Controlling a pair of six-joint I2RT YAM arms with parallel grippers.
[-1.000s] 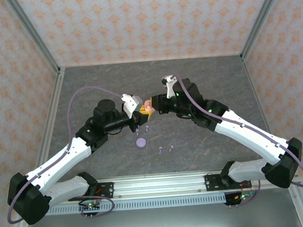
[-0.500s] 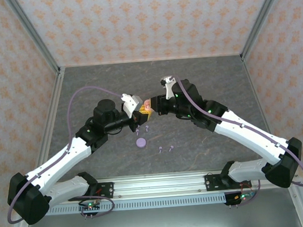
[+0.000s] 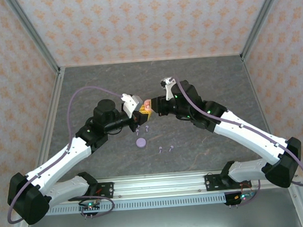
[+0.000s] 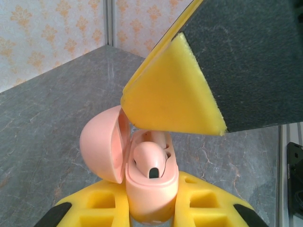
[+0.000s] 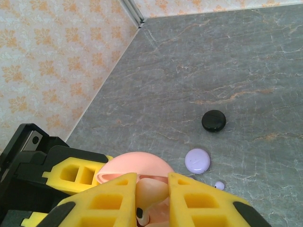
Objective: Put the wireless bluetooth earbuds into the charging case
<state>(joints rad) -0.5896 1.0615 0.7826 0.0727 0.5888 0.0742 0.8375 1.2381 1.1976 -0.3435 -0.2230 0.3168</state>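
Note:
The pink charging case point(image 4: 151, 189) is held upright between the yellow fingers of my left gripper point(image 4: 151, 208), which is shut on it. Its lid point(image 4: 102, 144) hangs open to the left and one pink earbud point(image 4: 150, 163) sits in a socket. My right gripper point(image 5: 152, 194) is shut on a second pink earbud point(image 5: 154, 191) right over the open case point(image 5: 135, 165), its finger point(image 4: 175, 94) looming above the case mouth. In the top view both grippers meet at the case point(image 3: 147, 108) mid-table. Several lilac earbuds point(image 3: 147, 127) lie on the table below them.
A lilac disc point(image 3: 141, 143) lies in front of the grippers, also in the right wrist view as the lilac disc point(image 5: 197, 161) beside a black disc point(image 5: 214, 120) and a lilac earbud point(image 5: 219, 185). Two lilac earbuds point(image 3: 165, 148) lie to the right. Patterned walls enclose the grey table point(image 3: 211, 78).
The right arm has barely moved. Both grips and the left arm are unchanged.

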